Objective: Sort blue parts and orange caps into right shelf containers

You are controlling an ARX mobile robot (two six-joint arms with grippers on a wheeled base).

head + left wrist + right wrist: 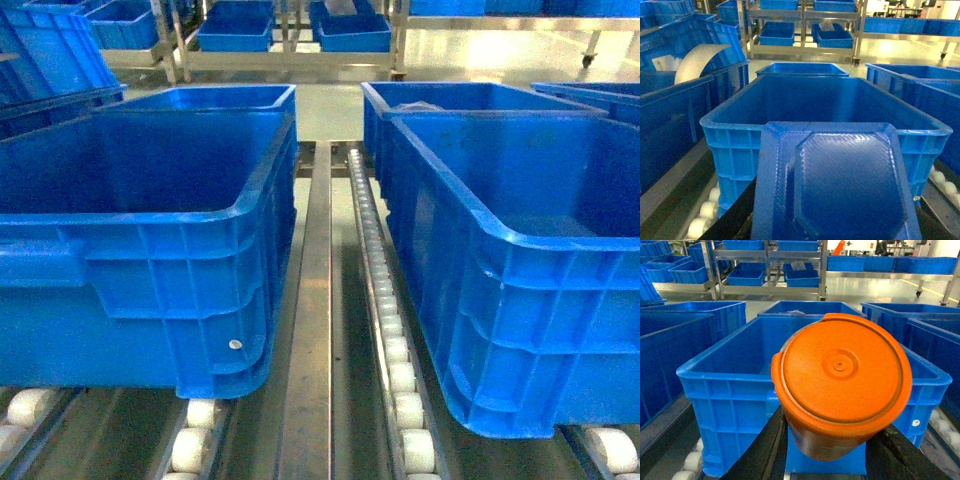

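In the left wrist view a flat blue part with an octagonal raised centre fills the foreground. My left gripper is shut on it, and dark fingers show at its lower left and lower right. The part stands in front of an open blue container. Over in the right wrist view, a round orange cap sits between two black fingers of my right gripper, which is shut on it. Another blue container lies just behind the cap. Neither gripper shows in the head view.
The head view has two large blue containers, left and right, on white roller rails with a steel divider between them. More bins stand behind and on far racks. A curved white sheet rests in a bin at left in the left wrist view.
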